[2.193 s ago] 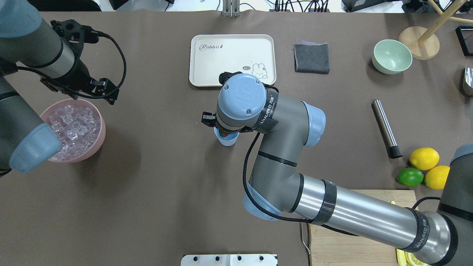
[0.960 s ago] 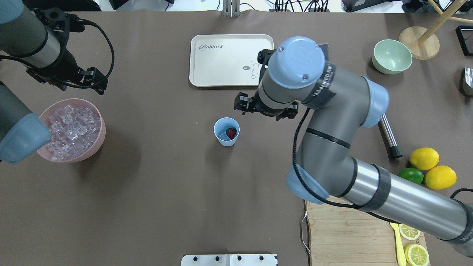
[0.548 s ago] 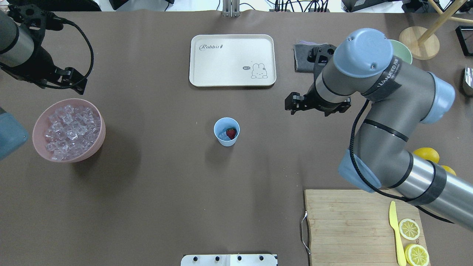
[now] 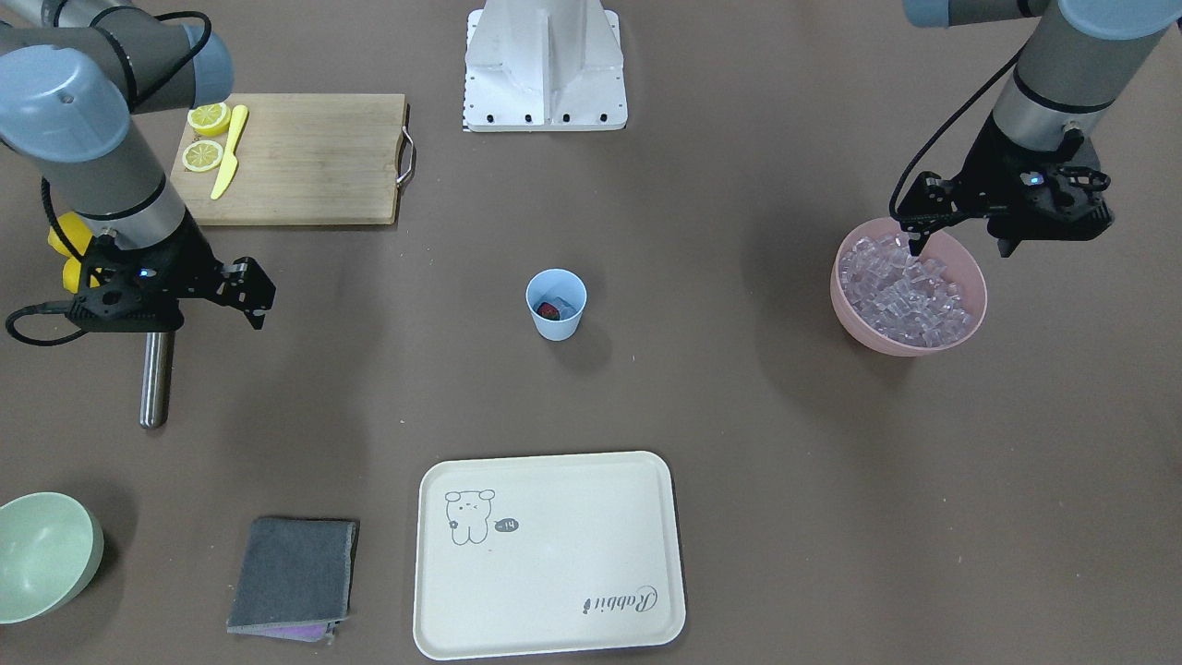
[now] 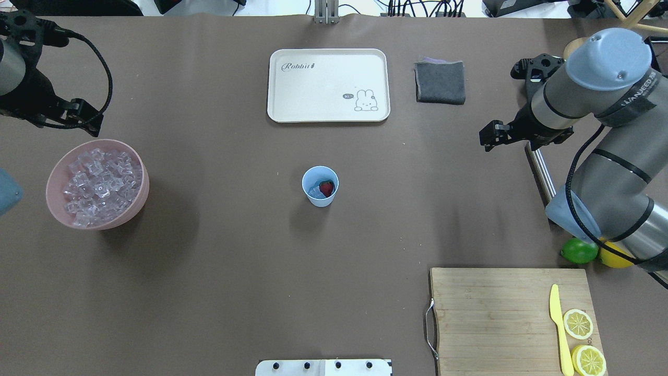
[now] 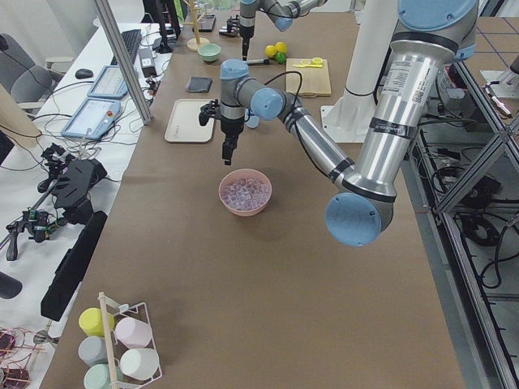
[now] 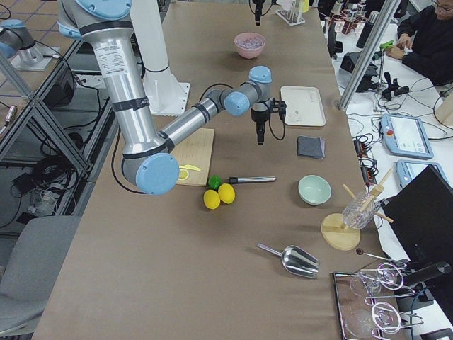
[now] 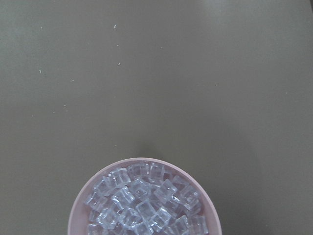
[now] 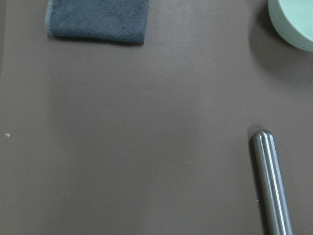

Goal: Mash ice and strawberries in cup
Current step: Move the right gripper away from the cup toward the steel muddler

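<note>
The pale-blue cup stands upright mid-table, also in the front view. The red strawberry and a few clear ice cubes lie in it. More ice fills the pink bowl at the left. My left gripper is open and empty, above the table just beyond the bowl's far rim. My right gripper is open and empty, far right of the cup, above the far end of a steel muddler. The muddler's rounded tip shows in the right wrist view.
A cream tray and a grey cloth lie at the far side. A pale-green bowl sits beyond the muddler. A wooden board with a yellow knife and lemon slices is near right, with a lime and lemons beside it.
My right gripper left the cup, with the strawberry now inside it, and swung right to above the muddler. My left arm drew back to the left, off the pink bowl.
</note>
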Tool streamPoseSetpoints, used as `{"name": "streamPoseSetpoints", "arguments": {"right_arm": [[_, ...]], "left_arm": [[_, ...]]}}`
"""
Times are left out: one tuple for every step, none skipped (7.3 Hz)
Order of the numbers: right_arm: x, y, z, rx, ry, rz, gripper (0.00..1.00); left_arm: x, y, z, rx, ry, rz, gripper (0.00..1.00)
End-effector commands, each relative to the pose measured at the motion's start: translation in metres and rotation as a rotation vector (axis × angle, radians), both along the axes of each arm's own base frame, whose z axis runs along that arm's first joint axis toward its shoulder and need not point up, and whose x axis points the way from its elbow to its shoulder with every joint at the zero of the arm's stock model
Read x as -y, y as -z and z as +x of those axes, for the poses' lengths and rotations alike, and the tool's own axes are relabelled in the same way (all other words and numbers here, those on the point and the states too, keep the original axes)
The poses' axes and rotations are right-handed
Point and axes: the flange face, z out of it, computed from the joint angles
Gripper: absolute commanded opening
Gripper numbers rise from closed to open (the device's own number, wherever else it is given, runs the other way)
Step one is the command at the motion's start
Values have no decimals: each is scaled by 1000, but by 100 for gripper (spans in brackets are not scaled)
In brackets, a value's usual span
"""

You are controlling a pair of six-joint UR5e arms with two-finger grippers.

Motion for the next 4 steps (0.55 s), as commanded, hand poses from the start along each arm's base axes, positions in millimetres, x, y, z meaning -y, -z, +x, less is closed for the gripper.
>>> {"name": "streamPoseSetpoints", "arguments": {"right_arm": [[30, -69, 26, 12, -17, 27, 100], [33, -104, 33, -12, 12, 43, 100], [37, -108, 38, -8, 4, 40, 100], [34, -115, 43, -16, -1, 33, 100]], "left_arm": [[-2, -8, -1, 6, 1, -17, 97], [-2, -8, -2, 6, 3, -17, 97], [-3, -6, -2, 6, 4, -10, 97], [-3, -6, -2, 6, 4, -10, 98]]}}
